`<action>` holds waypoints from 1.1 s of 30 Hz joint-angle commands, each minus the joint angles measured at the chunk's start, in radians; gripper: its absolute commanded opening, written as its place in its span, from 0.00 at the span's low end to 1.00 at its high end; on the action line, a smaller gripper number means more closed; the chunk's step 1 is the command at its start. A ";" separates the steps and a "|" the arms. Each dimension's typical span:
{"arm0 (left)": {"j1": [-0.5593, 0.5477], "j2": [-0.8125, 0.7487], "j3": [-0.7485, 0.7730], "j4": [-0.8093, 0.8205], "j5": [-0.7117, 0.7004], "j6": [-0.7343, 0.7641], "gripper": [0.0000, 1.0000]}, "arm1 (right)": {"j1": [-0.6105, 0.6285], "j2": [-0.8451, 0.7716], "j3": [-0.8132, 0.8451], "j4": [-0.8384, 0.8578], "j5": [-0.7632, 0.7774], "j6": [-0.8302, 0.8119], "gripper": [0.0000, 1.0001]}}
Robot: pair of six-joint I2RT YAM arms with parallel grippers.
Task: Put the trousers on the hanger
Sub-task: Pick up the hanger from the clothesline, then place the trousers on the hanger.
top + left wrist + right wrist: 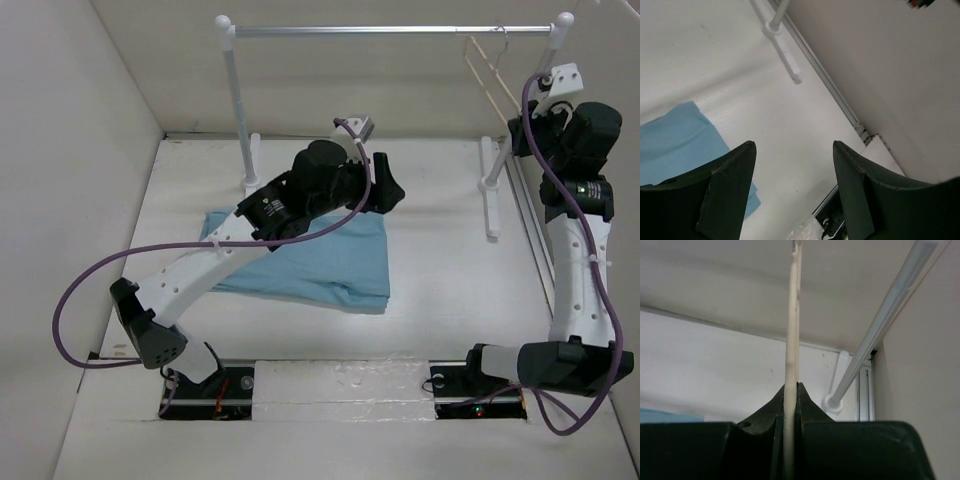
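The light blue trousers point(320, 262) lie folded flat on the table, mid-left; one corner shows in the left wrist view point(675, 142). My left gripper point(393, 192) hovers above their far right corner, open and empty point(794, 150). The pale beige hanger point(490, 72) hangs by its wire hook from the right end of the rail. My right gripper point(527, 112) is raised at the hanger's lower end. In the right wrist view it point(791, 387) is shut on the hanger's thin bar point(793, 330), which runs straight up from between the jaws.
The white-posted clothes rail point(390, 30) spans the back of the table, with its left post point(240, 110) and right foot point(490, 190). That foot also shows in the left wrist view point(785, 50). White walls close in on the left, back and right.
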 commanded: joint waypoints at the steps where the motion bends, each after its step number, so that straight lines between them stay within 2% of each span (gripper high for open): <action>1: 0.006 0.025 0.088 -0.003 0.073 -0.006 0.59 | 0.026 -0.043 -0.084 0.108 0.061 -0.005 0.00; 3: 0.006 0.051 0.131 0.002 0.088 -0.014 0.59 | 0.035 -0.062 -0.136 0.153 0.070 -0.005 0.00; 6: 0.027 0.086 0.173 0.016 0.122 -0.041 0.59 | 0.064 -0.081 -0.154 0.130 0.102 -0.007 0.00; 10: 0.038 0.110 0.202 0.097 0.185 -0.104 0.58 | 0.119 -0.178 -0.301 0.162 0.145 0.015 0.00; 15: 0.047 0.159 0.190 0.201 0.194 -0.205 0.45 | 0.211 -0.289 -0.441 0.122 0.148 0.038 0.00; 18: 0.047 0.207 0.167 0.255 0.203 -0.270 0.45 | 0.271 -0.361 -0.533 0.090 0.194 0.035 0.00; 24: 0.047 0.324 0.193 0.295 0.240 -0.354 0.51 | 0.362 -0.463 -0.648 0.051 0.214 0.073 0.00; 33: 0.047 0.443 0.253 0.269 0.228 -0.389 0.52 | 0.427 -0.523 -0.696 0.024 0.230 0.105 0.00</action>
